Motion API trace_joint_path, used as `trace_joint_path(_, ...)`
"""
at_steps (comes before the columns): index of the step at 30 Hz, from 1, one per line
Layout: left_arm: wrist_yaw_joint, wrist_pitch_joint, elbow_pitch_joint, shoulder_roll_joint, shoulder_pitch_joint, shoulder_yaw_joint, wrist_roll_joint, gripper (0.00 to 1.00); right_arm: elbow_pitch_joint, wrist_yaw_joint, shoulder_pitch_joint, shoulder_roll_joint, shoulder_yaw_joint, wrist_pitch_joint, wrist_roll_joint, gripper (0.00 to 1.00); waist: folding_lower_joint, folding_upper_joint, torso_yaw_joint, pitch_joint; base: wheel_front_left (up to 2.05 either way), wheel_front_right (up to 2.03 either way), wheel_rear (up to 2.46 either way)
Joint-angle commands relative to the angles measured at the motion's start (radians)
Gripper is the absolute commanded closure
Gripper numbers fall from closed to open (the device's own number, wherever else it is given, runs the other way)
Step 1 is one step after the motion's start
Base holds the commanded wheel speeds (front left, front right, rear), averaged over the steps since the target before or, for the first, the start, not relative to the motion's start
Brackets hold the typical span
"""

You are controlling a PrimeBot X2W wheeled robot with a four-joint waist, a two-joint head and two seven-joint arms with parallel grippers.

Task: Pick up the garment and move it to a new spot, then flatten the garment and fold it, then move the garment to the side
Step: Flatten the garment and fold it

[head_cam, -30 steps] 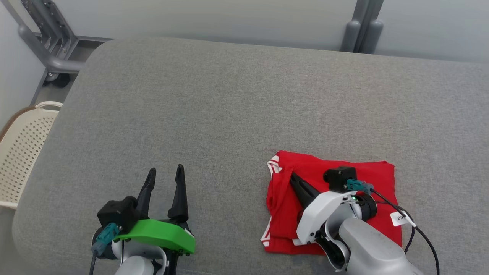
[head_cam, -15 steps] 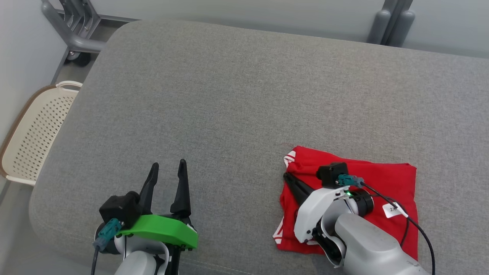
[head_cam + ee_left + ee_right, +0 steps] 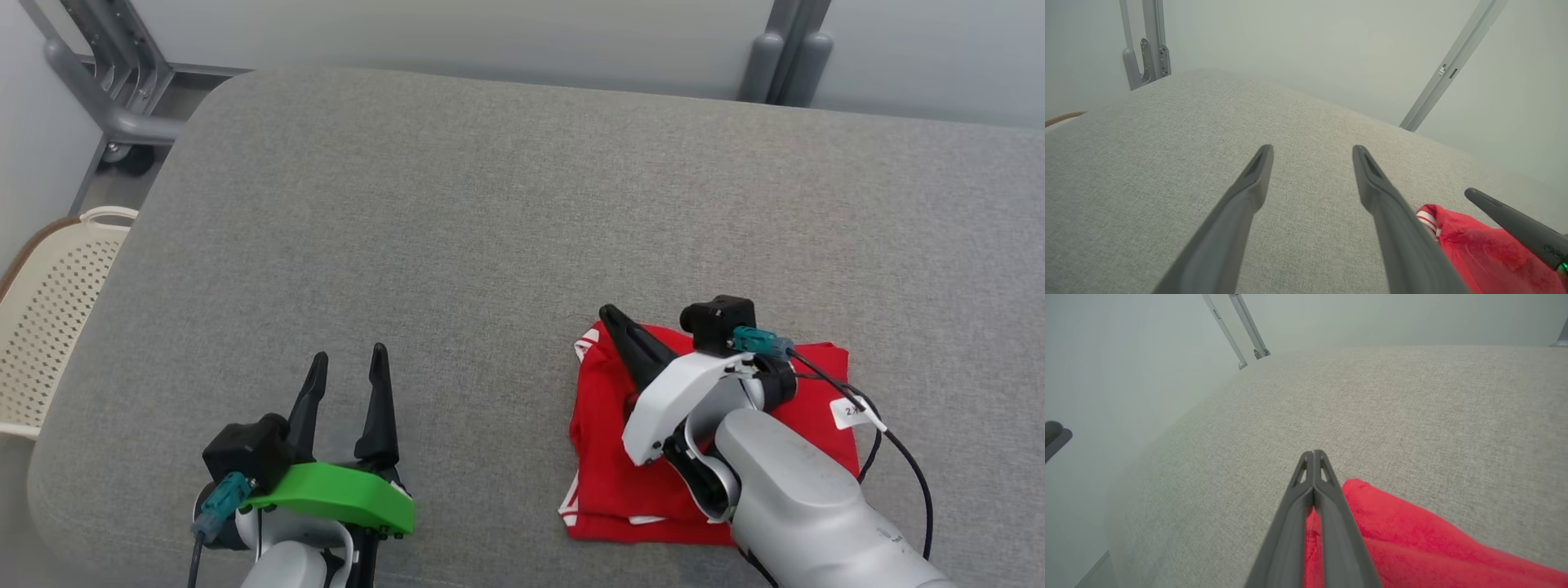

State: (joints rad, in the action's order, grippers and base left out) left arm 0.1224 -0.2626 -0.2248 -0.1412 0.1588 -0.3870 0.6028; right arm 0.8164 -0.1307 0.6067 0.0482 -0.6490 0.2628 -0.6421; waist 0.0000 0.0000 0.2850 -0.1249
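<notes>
- Red garment (image 3: 608, 465): soft, light, floppy. The folds will probably slide, so I'd pinch a stacked edge.
- My right claw (image 3: 610, 314) is pinched shut and looks empty; left claw (image 3: 349, 355) is wide.

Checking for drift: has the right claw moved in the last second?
Yes. Against the garment, the right claw moved toward the far edge of the table, to the garment's corner.

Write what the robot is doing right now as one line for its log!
garment: red, folded, on grey table | right gripper: shut, at garment's far corner | left gripper: open, empty, over table
</notes>
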Motion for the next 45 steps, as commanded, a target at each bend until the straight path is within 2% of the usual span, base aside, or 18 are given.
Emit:
trace_joint_path(1, -0.001, -0.002, 0.003, -0.003, -0.012, 0.004, -0.01, 0.0, -0.012, 0.0, -0.01, 0.006, 0.025, 0.002, 0.026, 1.0, 0.0, 0.0, -0.025, 0.022, 0.0, 0.0, 0.0)
trace_joint_path(8, 0.002, -0.001, 0.014, -0.011, -0.036, -0.001, -0.012, 0.0, -0.093, 0.0, -0.087, 0.039, 0.219, 0.002, 0.169, 1.0, 0.0, 0.0, -0.081, 0.07, 0.0, 0.0, 0.0)
trace_joint_path(11, 0.007, 0.004, 0.019, -0.015, -0.05, -0.006, -0.014, 0.0, -0.142, 0.0, -0.148, 0.049, 0.338, 0.002, 0.246, 1.0, 0.0, 0.0, -0.116, 0.094, 0.0, 0.0, 0.0)
trace_joint_path(13, 0.009, 0.003, 0.022, -0.017, -0.054, -0.009, -0.013, 0.0, -0.167, 0.0, -0.184, 0.05, 0.394, 0.002, 0.28, 0.87, 0.0, 0.0, -0.133, 0.106, 0.0, 0.0, 0.0)
trace_joint_path(14, 0.009, 0.003, 0.022, -0.017, -0.054, -0.009, -0.013, 0.0, -0.167, 0.0, -0.184, 0.05, 0.394, 0.002, 0.28, 0.87, 0.0, 0.0, -0.133, 0.106, 0.0, 0.0, 0.0)
trace_joint_path(15, 0.008, 0.005, 0.024, -0.017, -0.056, -0.01, -0.013, 0.0, -0.179, 0.0, -0.201, 0.049, 0.421, 0.002, 0.294, 0.78, 0.0, 0.0, -0.141, 0.111, 0.0, 0.0, 0.0)
trace_joint_path(17, 0.01, 0.009, 0.026, -0.019, -0.063, -0.012, -0.012, 0.0, -0.204, 0.0, -0.231, 0.047, 0.473, 0.002, 0.323, 0.65, 0.0, 0.0, -0.157, 0.119, 0.0, 0.0, 0.0)
trace_joint_path(18, 0.011, 0.01, 0.027, -0.021, -0.066, -0.013, -0.012, 0.0, -0.23, 0.0, -0.262, 0.043, 0.518, 0.002, 0.344, 0.51, 0.0, 0.0, -0.172, 0.126, 0.0, 0.0, 0.0)
trace_joint_path(20, 0.012, 0.011, 0.029, -0.02, -0.067, -0.016, -0.011, 0.0, -0.252, 0.0, -0.291, 0.041, 0.559, 0.002, 0.366, 0.05, 0.0, 0.0, -0.186, 0.133, 0.0, 0.0, 0.0)
trace_joint_path(21, 0.013, 0.011, 0.03, -0.02, -0.068, -0.016, -0.01, 0.0, -0.26, 0.0, -0.305, 0.04, 0.576, 0.002, 0.374, 0.0, 0.0, 0.0, -0.192, 0.135, 0.0, 0.0, 0.0)
trace_joint_path(26, 0.019, 0.01, 0.028, -0.019, -0.077, -0.016, -0.007, 0.0, -0.29, 0.0, -0.361, 0.036, 0.623, 0.002, 0.4, 0.0, 0.0, 0.0, -0.224, 0.147, 0.0, 0.0, 0.0)
trace_joint_path(31, 0.023, 0.006, 0.031, -0.023, -0.088, -0.008, -0.003, 0.0, -0.308, 0.0, -0.394, 0.038, 0.629, -0.005, 0.407, 0.0, 0.0, 0.0, -0.25, 0.154, 0.0, 0.0, 0.0)
trace_joint_path(38, 0.031, 0.002, 0.038, -0.032, -0.093, 0.014, -0.007, 0.0, -0.35, 0.0, -0.419, 0.052, 0.604, -0.03, 0.408, 0.0, 0.0, 0.0, -0.266, 0.158, 0.0, 0.0, 0.0)
trace_joint_path(45, 0.039, -0.001, 0.041, -0.043, -0.097, 0.039, -0.007, 0.0, -0.381, 0.0, -0.426, 0.096, 0.558, -0.093, 0.384, 0.0, 0.0, 0.0, -0.259, 0.155, 0.0, 0.0, 0.0)
